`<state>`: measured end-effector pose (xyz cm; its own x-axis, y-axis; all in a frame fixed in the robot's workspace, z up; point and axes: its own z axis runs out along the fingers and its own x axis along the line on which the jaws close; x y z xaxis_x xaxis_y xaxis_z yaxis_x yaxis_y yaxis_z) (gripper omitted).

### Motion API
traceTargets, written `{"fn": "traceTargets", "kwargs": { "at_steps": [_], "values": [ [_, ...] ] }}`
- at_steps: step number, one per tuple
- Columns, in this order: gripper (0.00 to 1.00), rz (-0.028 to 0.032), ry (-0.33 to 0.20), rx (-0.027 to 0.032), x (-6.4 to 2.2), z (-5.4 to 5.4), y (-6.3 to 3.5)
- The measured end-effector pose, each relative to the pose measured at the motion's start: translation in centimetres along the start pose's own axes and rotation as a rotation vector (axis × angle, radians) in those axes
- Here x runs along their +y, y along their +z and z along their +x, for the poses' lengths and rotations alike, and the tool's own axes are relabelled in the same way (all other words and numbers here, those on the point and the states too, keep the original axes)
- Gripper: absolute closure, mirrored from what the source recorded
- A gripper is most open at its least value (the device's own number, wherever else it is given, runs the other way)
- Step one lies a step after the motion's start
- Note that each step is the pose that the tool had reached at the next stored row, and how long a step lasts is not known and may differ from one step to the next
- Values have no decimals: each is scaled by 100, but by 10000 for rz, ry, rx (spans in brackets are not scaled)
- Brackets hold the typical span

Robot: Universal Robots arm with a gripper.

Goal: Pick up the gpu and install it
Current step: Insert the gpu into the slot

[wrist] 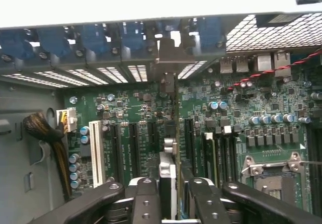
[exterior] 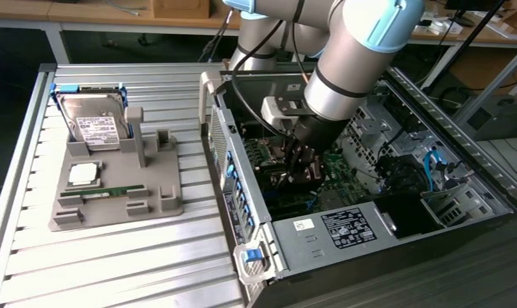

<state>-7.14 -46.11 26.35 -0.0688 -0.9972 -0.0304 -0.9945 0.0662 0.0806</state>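
Observation:
The gpu (wrist: 168,166) shows edge-on in the wrist view as a thin dark card. Its silver end bracket (wrist: 166,65) reaches the slotted rear wall of the open PC case (exterior: 344,224). My gripper (wrist: 169,191) is shut on the card, with one black finger (wrist: 145,200) on either side. The card stands upright over the green motherboard (wrist: 251,98), in line with the expansion slots (wrist: 135,143). In the exterior view my gripper (exterior: 298,160) is down inside the case with the dark gpu (exterior: 311,174) below it, just above the board.
A grey fixture tray (exterior: 112,199) lies on the slatted table at the exterior view's left. It holds a silver hard drive (exterior: 96,122), a CPU (exterior: 83,172) and a green RAM stick (exterior: 104,190). A cable bundle (wrist: 43,133) and the case's side wall are well clear of the card.

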Motion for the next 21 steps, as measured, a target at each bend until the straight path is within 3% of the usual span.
{"fn": "traceTargets", "kwargs": {
  "at_steps": [21],
  "values": [
    [73,17,-164,10,21,1,-40]
  ]
}}
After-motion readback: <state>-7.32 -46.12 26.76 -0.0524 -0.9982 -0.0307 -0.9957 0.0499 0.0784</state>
